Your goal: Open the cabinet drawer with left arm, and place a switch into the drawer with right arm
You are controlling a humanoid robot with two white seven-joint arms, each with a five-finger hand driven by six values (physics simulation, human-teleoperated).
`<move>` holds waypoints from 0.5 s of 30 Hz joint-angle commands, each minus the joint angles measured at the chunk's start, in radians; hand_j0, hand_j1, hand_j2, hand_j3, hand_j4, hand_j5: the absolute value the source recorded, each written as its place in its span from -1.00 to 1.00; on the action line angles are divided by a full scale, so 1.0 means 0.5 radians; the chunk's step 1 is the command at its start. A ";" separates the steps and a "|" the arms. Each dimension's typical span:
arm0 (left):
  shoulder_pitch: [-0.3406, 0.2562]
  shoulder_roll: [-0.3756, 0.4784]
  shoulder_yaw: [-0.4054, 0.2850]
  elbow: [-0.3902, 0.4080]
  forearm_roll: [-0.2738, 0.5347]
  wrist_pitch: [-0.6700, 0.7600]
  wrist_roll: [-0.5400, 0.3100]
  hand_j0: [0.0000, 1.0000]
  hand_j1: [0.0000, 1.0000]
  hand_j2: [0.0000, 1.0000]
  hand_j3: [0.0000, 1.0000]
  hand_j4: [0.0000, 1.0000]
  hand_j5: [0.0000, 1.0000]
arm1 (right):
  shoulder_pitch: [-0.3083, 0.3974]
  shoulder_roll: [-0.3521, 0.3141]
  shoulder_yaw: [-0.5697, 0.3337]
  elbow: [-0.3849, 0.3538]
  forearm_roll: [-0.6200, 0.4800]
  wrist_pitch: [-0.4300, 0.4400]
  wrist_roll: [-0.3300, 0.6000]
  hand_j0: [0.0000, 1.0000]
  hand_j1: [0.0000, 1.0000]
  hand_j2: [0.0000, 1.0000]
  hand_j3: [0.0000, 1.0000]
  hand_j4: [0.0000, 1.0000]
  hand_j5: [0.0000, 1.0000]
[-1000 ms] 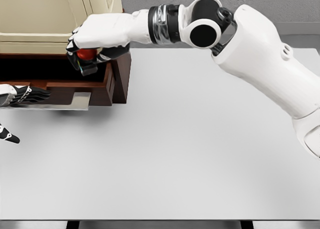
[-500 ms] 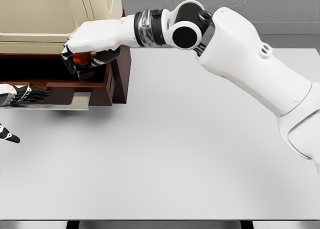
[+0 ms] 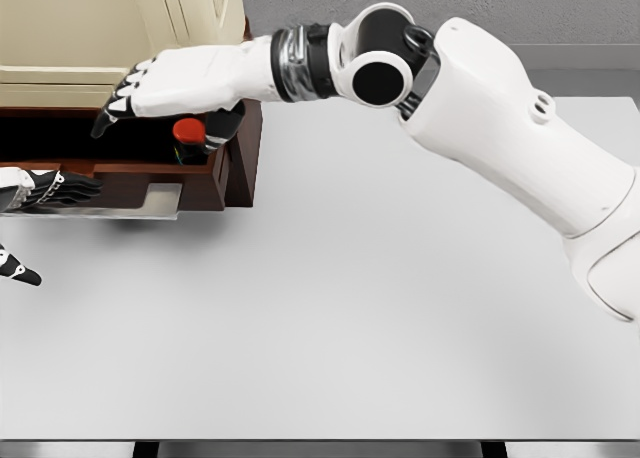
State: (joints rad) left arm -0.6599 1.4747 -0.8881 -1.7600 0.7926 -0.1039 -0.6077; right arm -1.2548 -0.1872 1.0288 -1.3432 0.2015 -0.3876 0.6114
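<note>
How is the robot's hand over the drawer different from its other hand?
The right hand hovers above the open dark wooden drawer with fingers spread; the left hand lies flat at the drawer's front. The right hand shows fully, the left only partly at the picture's edge. Both are white with black fingers.

One cream-topped, dark brown wooden cabinet at ten o'clock, one pulled-out wooden drawer, one red-buttoned black switch, one white flat table, two white robot hands.
</note>
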 commanded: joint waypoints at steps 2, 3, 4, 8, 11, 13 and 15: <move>0.001 -0.017 -0.034 -0.008 0.001 -0.022 -0.006 1.00 1.00 1.00 1.00 1.00 1.00 | 0.012 -0.291 -0.020 -0.329 -0.026 -0.200 -0.001 1.00 1.00 1.00 1.00 1.00 1.00; 0.001 -0.017 -0.034 -0.008 0.001 -0.028 -0.006 1.00 1.00 1.00 1.00 1.00 1.00 | 0.043 -0.389 -0.033 -0.363 -0.044 -0.286 -0.001 1.00 1.00 1.00 1.00 1.00 1.00; 0.001 -0.017 -0.034 -0.011 0.001 -0.028 -0.006 1.00 1.00 1.00 1.00 1.00 1.00 | 0.098 -0.494 -0.091 -0.363 -0.087 -0.400 -0.001 1.00 1.00 1.00 1.00 1.00 1.00; 0.001 -0.020 -0.034 -0.011 0.001 -0.028 -0.006 1.00 1.00 1.00 1.00 1.00 1.00 | 0.304 -0.850 -0.278 -0.360 -0.213 -0.447 -0.001 1.00 1.00 1.00 1.00 1.00 1.00; 0.004 -0.023 -0.034 -0.011 0.001 -0.031 -0.006 1.00 1.00 1.00 1.00 1.00 1.00 | 0.472 -1.058 -0.441 -0.360 -0.210 -0.447 -0.001 1.00 1.00 1.00 1.00 1.00 1.00; 0.001 -0.023 -0.034 -0.011 0.001 -0.032 -0.006 0.96 0.96 0.96 0.96 0.96 0.96 | 0.552 -1.114 -0.542 -0.299 -0.213 -0.447 -0.001 1.00 1.00 1.00 1.00 1.00 1.00; 0.001 -0.035 -0.031 -0.011 0.001 -0.032 -0.006 0.92 0.92 0.92 0.92 0.92 0.92 | 0.623 -1.215 -0.545 -0.256 -0.213 -0.447 -0.001 1.00 1.00 1.00 1.00 1.00 1.00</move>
State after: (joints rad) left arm -0.6602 1.4664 -0.8871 -1.7584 0.7818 -0.1106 -0.6073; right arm -0.9327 -0.7391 0.7856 -1.4872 0.1063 -0.6117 0.6115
